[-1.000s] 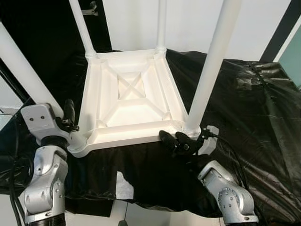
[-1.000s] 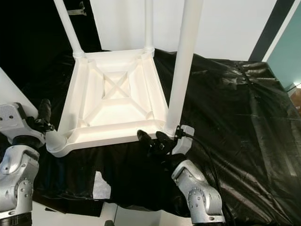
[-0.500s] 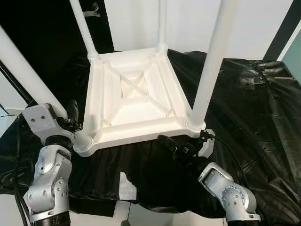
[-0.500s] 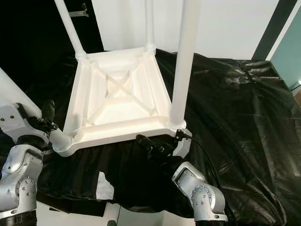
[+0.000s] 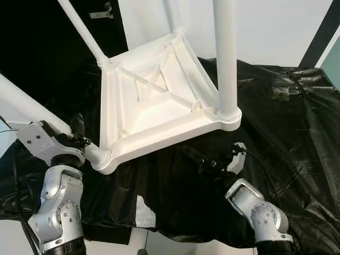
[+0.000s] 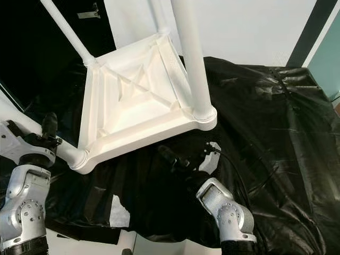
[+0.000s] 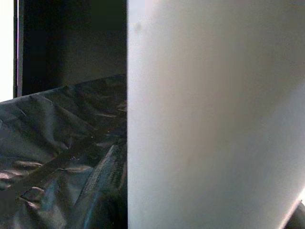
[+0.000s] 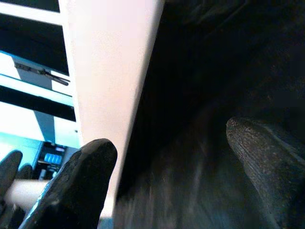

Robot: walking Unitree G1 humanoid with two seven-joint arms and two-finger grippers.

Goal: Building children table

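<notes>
A white plastic children's table (image 5: 154, 101) lies upside down on a black sheet, legs pointing up. It is tilted, with its near right corner (image 5: 229, 118) raised off the sheet. My left gripper (image 5: 78, 139) is shut on the near left leg (image 5: 32, 109), close to where it joins the frame; that leg (image 7: 214, 114) looms white in the left wrist view. My right gripper (image 5: 197, 159) is open, low under the raised front edge. In the right wrist view its fingers (image 8: 90, 162) stand wide apart beside the white rim (image 8: 109, 71).
A crinkled black plastic sheet (image 5: 287, 117) covers the work surface and hangs over its near edge, with a torn white gap (image 5: 142, 204) at the front. A white wall (image 5: 287, 26) and a dark panel (image 5: 42, 48) stand behind. A cable (image 5: 260, 164) runs along my right wrist.
The table has tipped and turned: its right side rose, and the near right leg swung from leaning right to nearly upright. My right gripper dropped beneath the raised edge. The left keeps its hold.
</notes>
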